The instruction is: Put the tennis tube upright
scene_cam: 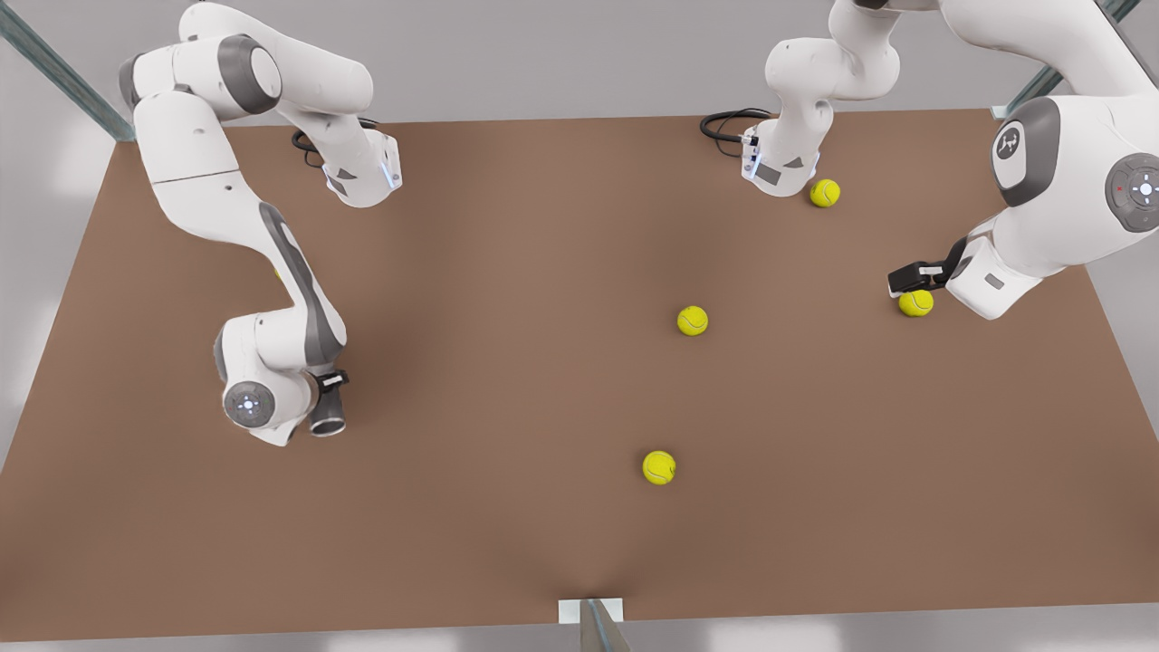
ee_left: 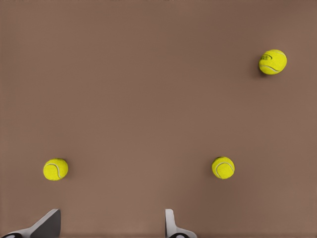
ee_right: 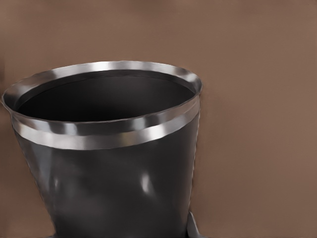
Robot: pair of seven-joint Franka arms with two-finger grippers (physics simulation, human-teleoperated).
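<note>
Brown table [scene_cam: 543,380], seen from above in the front view. Five yellow tennis balls are scattered on it: one toward the near middle [scene_cam: 659,467], one at centre [scene_cam: 693,321], one far right beside an arm base [scene_cam: 825,193], one at the right edge [scene_cam: 916,302], one at the left almost hidden behind the arm.

The tennis tube [scene_cam: 327,421] is found at the front view's left, at the tip of the arm on that side. It is seen as a short dark grey cylinder with its hollow mouth turned toward the camera. In the right wrist view the tube [ee_right: 106,163] is seen close up, its bright metal rim and dark hollow tilted toward the wrist camera, with bare table behind it. This places the right gripper [scene_cam: 330,385] on the tube; one finger [ee_right: 194,225] is glimpsed against the tube's wall, so the pincer is read as clamped on the tube. Whether the tube touches the table cannot be told.

The left gripper [scene_cam: 908,276] is at the front view's right, just over the ball at the right edge. In the left wrist view its two fingers [ee_left: 171,225] are seen set apart, nothing between them, with three balls on the table beyond: [ee_left: 55,169], [ee_left: 223,167], [ee_left: 273,62].
</note>
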